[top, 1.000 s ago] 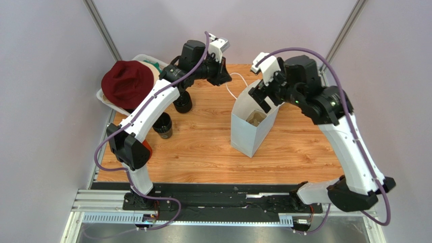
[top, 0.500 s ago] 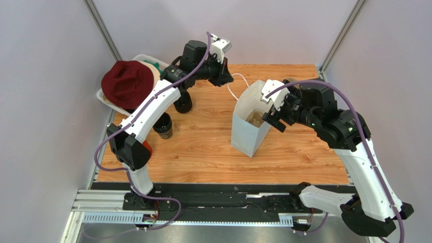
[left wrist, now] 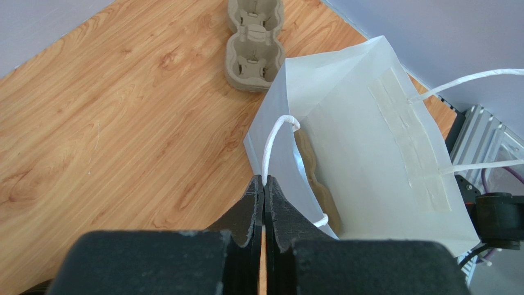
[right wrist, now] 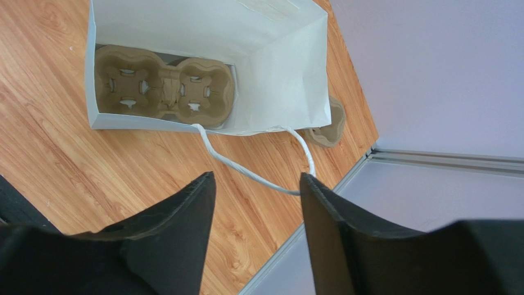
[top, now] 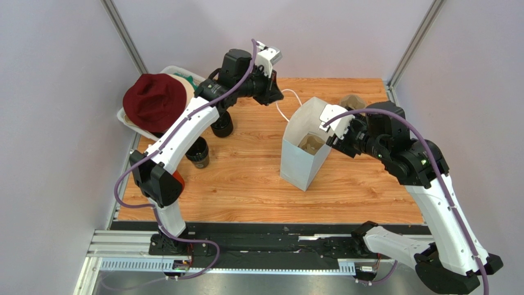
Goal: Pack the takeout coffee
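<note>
Bench [top: 246, 184], wood-grain, items front to back:
- Takeout coffee [top: 198, 152]: dark cup, upright at the left by the left arm, well apart from the bag.
- Paper bag [top: 298, 163]: pale, upright, mouth open; pulp tray [right wrist: 163, 89] lies flat inside.
- Right gripper [right wrist: 257, 177]: fingers apart, empty, above the bag's loose handle [right wrist: 246, 172].
- Second dark cup [top: 221, 126]: just behind the first.
- Left gripper [left wrist: 264, 179]: pinched shut on the bag's other white handle [left wrist: 273, 138].
- Spare pulp tray [left wrist: 253, 46]: behind the bag.
- Red cap [top: 154, 101]: on a white tub [top: 175, 69], far left.

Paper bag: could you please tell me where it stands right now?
Top view: the paper bag stands near table centre, its handle pinched by the left gripper, the right gripper open at its right.
</note>
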